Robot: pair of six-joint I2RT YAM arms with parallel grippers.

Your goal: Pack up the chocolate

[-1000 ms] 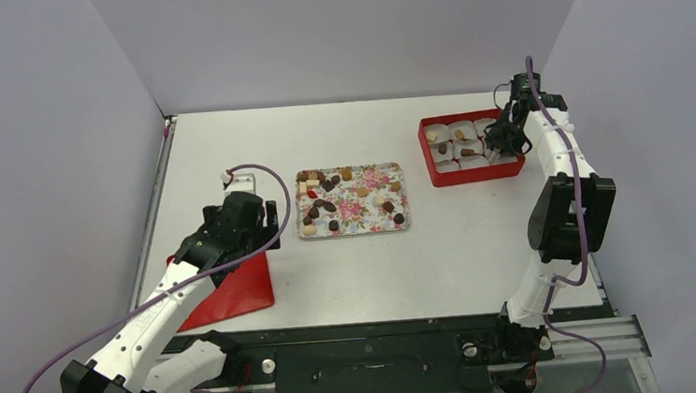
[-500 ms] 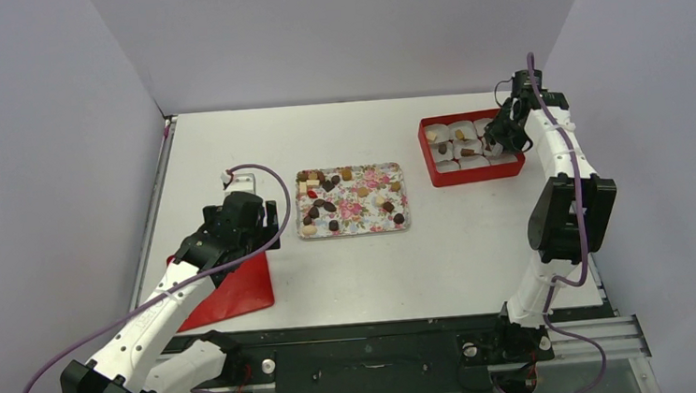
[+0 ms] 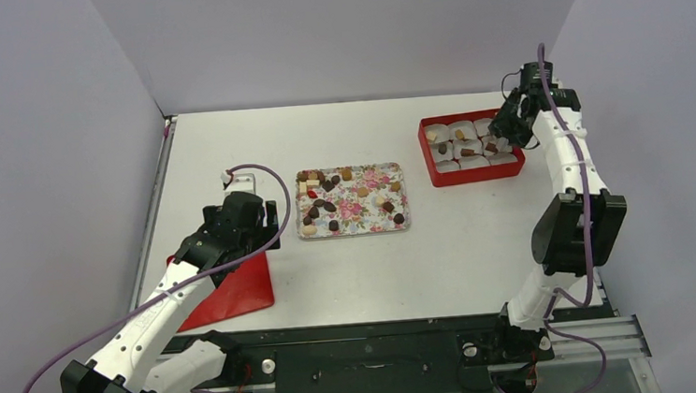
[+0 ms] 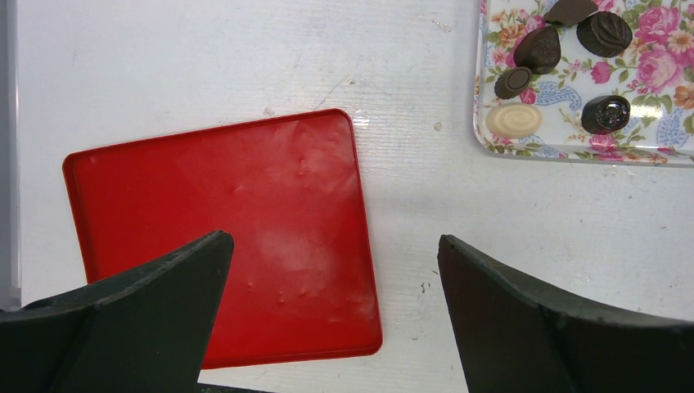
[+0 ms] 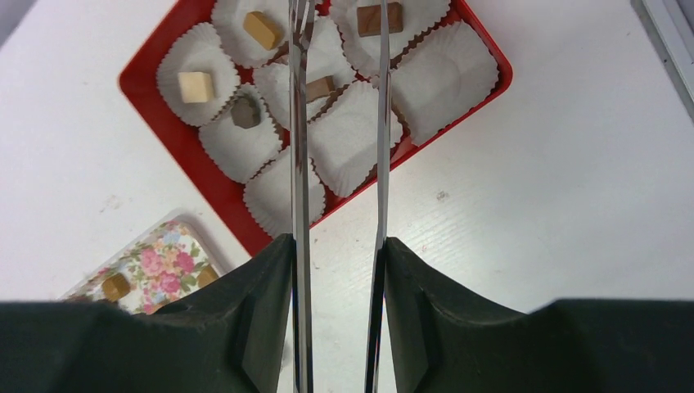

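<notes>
Several chocolates (image 3: 332, 224) lie loose on the flower-patterned tray (image 3: 354, 231) at mid-table; a few show in the left wrist view (image 4: 536, 49). A red box (image 3: 470, 176) at the back right holds white paper cups, some with one chocolate each (image 5: 196, 86). My right gripper (image 3: 510, 130) is shut on metal tongs (image 5: 299, 164) and hangs over the box's right end; the tong arms stand apart with nothing between them, their tips out of view. My left gripper (image 3: 262, 228) is open and empty over the red lid (image 4: 245, 205).
The red lid (image 3: 234, 290) lies flat at the near left, partly under the left arm. The tray's corner (image 5: 159, 274) shows in the right wrist view. Grey walls close the table on three sides; the right wall is near the box (image 5: 501, 70).
My right gripper with the tongs has risen and drawn back to the right, off the box's cups. The left arm has not moved.
</notes>
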